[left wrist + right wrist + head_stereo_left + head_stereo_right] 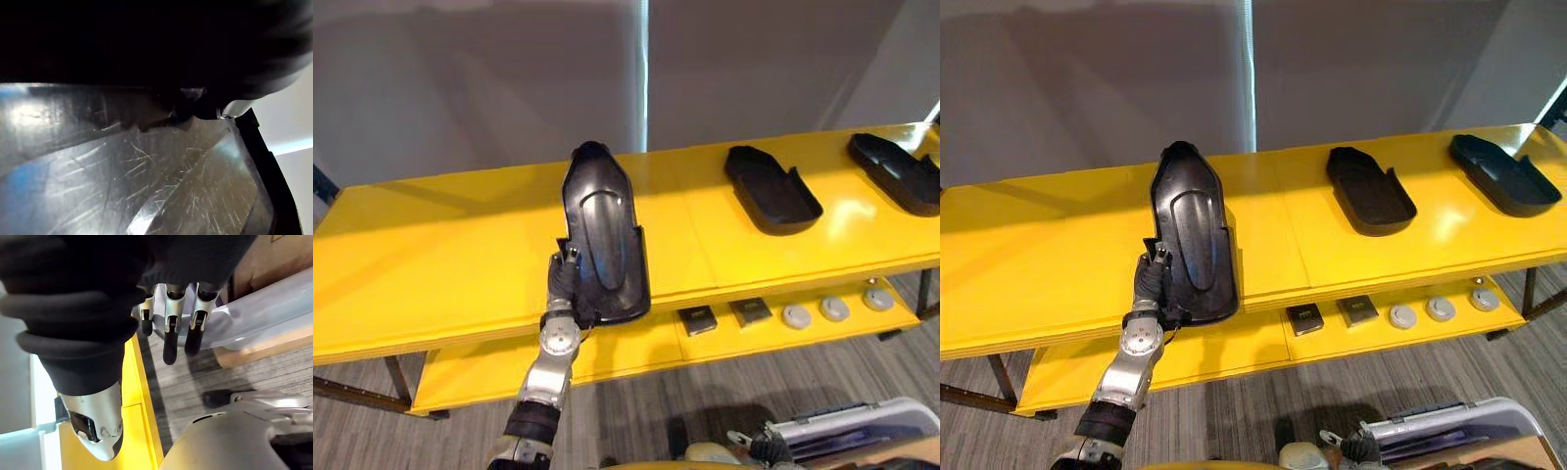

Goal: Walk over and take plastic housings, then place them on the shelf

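Black plastic is the load: the housing [605, 230] lies hollow side down on the top board of the yellow shelf [440, 264]. Its broad near end sits at, or just over, the front edge, where the left hand [564, 281] pinches the rim at that corner. Its long axis runs straight away from the hand, narrow rounded tip towards the far edge. To do this well, I would slide it away from the hand until nothing overhangs, then release without dragging. Two other housings [771, 188] lie well to that hand's right. The right hand [170, 333] hangs low, fingers relaxed and straight.

housing [604, 235]: glossy black plastic, fine scratches | shelf [440, 264]: smooth glossy yellow
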